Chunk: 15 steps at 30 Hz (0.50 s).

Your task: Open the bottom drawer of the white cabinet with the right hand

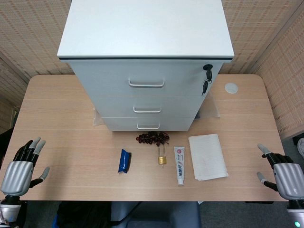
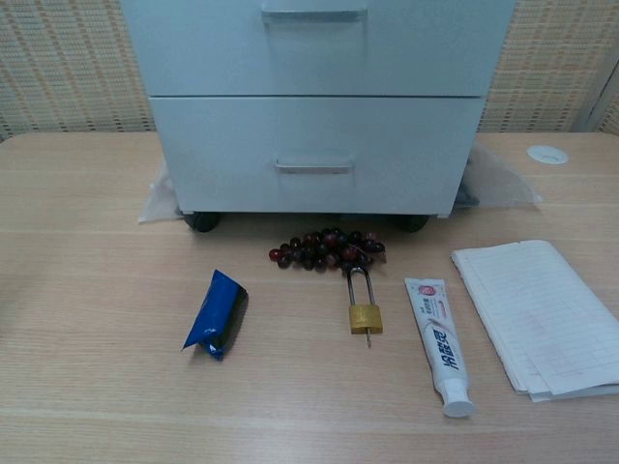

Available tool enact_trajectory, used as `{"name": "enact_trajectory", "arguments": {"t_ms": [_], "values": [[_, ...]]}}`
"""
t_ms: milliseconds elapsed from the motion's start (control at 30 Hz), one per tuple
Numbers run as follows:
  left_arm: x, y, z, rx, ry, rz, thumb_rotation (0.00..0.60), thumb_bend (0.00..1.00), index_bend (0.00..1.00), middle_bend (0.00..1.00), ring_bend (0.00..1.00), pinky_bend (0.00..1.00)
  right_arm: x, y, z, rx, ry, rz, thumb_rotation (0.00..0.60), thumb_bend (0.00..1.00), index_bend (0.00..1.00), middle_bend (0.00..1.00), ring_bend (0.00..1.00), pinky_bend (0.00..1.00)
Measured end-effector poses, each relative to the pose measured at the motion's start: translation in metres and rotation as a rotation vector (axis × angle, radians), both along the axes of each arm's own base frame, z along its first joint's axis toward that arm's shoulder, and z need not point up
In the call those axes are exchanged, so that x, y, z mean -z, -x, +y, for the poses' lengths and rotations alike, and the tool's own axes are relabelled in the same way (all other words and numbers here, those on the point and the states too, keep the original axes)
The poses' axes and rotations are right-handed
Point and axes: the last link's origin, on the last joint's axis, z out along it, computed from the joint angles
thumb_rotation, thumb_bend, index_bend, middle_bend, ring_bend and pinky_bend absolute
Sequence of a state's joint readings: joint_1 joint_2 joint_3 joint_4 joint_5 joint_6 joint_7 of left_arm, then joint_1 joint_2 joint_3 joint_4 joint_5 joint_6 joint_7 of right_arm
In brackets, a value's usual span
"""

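Three drawers are showing on the cabinet [image 1: 145,61]; the bottom drawer [image 2: 314,155] is sitting shut, lowest, just above the castors. Its handle [image 2: 312,167] is looking like the place to hook fingers: rigid, slim, probably slick. The drawer should be sliding stiffly, and the wheeled cabinet may be rolling forward. Grapes [image 2: 327,248] are lying just before the cabinet. The right hand [image 1: 285,173] and left hand [image 1: 21,166] are resting released, holding nothing, well apart from the cabinet.
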<state>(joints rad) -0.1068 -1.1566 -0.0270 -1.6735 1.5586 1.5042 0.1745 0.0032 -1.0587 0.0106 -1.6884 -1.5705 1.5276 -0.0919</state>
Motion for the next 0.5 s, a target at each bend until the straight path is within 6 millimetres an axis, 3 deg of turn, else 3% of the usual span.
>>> {"name": "enact_trajectory", "arguments": {"t_ms": [500], "values": [[0.0044, -0.0003, 0.0026, -0.002, 0.011, -0.001, 0.600, 0.33, 0.06, 0.00, 0.04, 0.13, 0.0010, -0.0085, -0.0092, -0.062, 0.050, -0.010, 0.600, 0.20, 0.16, 0.35, 0.30, 0.36]]}}
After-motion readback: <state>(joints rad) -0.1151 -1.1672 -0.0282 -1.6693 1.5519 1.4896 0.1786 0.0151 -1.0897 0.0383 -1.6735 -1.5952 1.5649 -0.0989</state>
